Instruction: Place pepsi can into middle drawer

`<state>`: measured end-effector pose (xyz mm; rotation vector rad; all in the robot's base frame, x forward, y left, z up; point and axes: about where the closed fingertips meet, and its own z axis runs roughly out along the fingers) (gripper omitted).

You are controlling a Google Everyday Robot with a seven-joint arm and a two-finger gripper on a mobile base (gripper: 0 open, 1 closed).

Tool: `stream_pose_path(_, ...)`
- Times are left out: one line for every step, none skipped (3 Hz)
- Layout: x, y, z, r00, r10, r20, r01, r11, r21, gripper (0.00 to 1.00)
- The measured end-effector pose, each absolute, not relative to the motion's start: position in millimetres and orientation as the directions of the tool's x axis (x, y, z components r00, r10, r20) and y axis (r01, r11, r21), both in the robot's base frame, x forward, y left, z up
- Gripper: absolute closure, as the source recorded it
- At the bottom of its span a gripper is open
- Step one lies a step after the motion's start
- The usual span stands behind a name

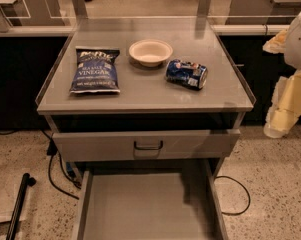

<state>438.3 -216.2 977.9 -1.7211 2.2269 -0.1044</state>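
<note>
Drawer, bench and can, front to back.
Pulled-out middle drawer (145,204), floor bare; gripper (288,106) right of bench (140,91), cannot tell its grip; pepsi can (186,74) lying sideways on bench, long axis left-right, beside bowl (150,52).

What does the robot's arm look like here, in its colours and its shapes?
The arm shows at the right edge of the view: a rounded grey-white shell above, and blocky cream-yellow parts below it. The gripper is the grey-white shell with two cream-yellow fingers, around mid-height on that right edge, with a pale rounded tip. No cables or markings can be made out on it.
</note>
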Motion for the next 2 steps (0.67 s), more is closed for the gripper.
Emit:
stream_pose_path(438.3,-216.2,978.0,-0.220,-0.953,-0.209,-0.929,0.270,-0.252,0.00)
stream_pose_path(447.4,-212.6,980.9,-0.204,-0.957,-0.204,-0.930,0.255,-0.265,0.00)
